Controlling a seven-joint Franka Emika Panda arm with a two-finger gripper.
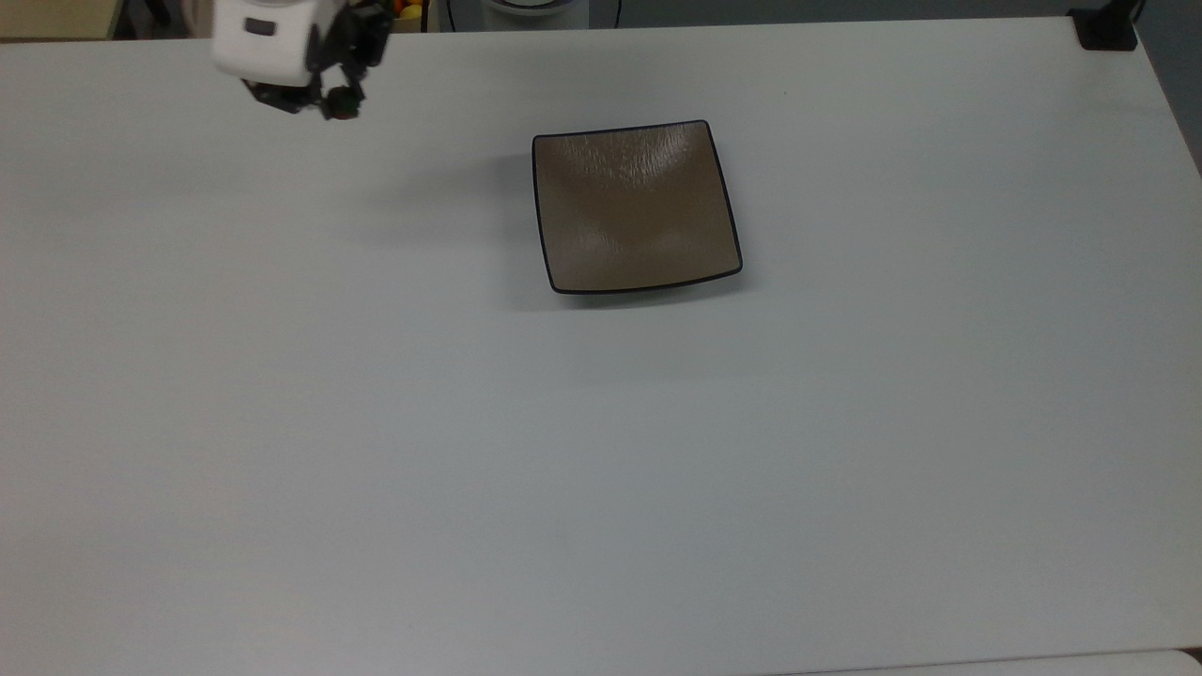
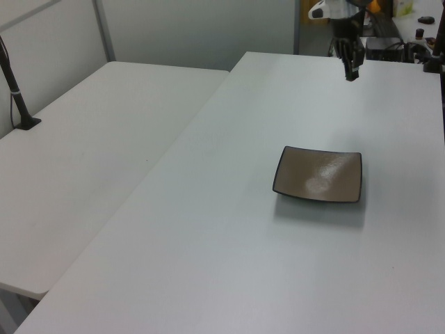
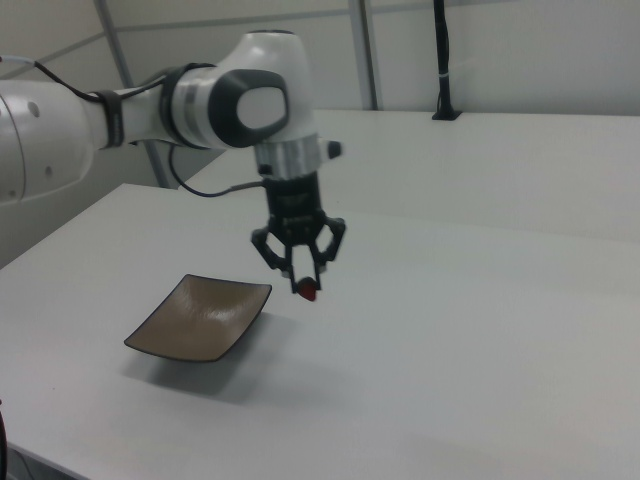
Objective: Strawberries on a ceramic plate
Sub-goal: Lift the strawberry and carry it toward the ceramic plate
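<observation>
gripping strawberry (image 3: 309,291), fingers (image 3: 297,281) raised

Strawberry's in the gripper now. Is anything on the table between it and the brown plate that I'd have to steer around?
Nothing visible. The gripper holds the strawberry above the table; toward the ceramic plate, at the top view's right, lies bare tabletop, and the plate holds nothing.

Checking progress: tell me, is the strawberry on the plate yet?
No, the strawberry hangs in the gripper above the table, beside the bare ceramic plate.
</observation>
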